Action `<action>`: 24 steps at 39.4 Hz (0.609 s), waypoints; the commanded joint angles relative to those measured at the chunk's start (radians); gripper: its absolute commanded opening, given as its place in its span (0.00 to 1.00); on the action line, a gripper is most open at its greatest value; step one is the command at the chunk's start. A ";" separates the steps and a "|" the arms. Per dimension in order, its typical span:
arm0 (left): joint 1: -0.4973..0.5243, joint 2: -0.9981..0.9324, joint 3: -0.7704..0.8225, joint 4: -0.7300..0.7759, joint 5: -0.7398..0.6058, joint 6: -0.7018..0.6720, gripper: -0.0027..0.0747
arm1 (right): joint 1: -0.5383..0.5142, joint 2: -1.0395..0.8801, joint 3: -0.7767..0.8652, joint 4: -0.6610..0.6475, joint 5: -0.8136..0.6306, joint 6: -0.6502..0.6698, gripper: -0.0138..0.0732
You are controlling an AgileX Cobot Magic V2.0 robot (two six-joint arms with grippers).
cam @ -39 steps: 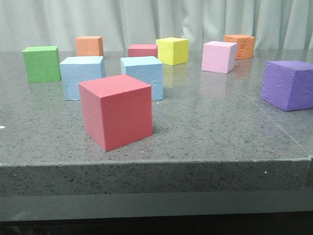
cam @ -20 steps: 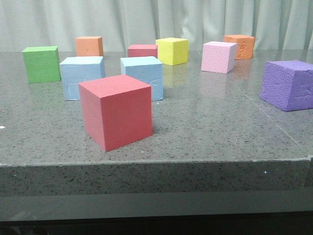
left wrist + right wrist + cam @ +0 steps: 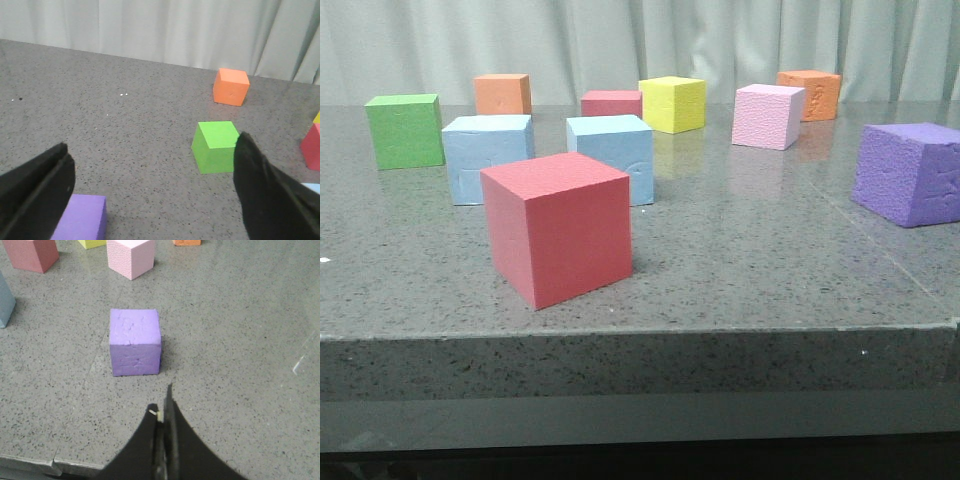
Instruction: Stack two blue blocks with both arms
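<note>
Two light blue blocks stand side by side on the grey table, the left one (image 3: 488, 158) and the right one (image 3: 611, 155), both behind a big red cube (image 3: 558, 228). Neither arm shows in the front view. In the left wrist view my left gripper (image 3: 152, 142) is open wide above the table, with a green cube ahead and a sliver of a blue block (image 3: 312, 188) at the frame edge. My right gripper (image 3: 162, 407) is shut on nothing, near the table's front edge. A purple cube (image 3: 135, 342) sits just ahead of it, and a blue block's edge (image 3: 5, 302) shows far to the side.
Around the blue blocks stand a green cube (image 3: 405, 130), two orange cubes (image 3: 503, 94) (image 3: 809, 94), a small red cube (image 3: 611, 103), a yellow cube (image 3: 672, 104), a pink cube (image 3: 768, 116) and a purple cube (image 3: 907, 173). Another purple cube (image 3: 80, 217) lies by my left finger.
</note>
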 commanded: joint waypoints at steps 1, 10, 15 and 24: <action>-0.061 0.018 -0.058 -0.011 -0.085 0.006 0.83 | -0.006 0.006 -0.025 -0.014 -0.093 -0.013 0.08; -0.298 0.246 -0.264 0.001 0.094 0.006 0.83 | -0.006 0.006 -0.025 -0.009 -0.102 -0.013 0.08; -0.372 0.373 -0.377 0.001 0.185 0.006 0.83 | -0.006 0.006 -0.025 0.008 -0.102 -0.013 0.08; -0.460 0.576 -0.560 0.001 0.324 -0.049 0.83 | -0.006 0.006 -0.025 0.015 -0.102 -0.013 0.08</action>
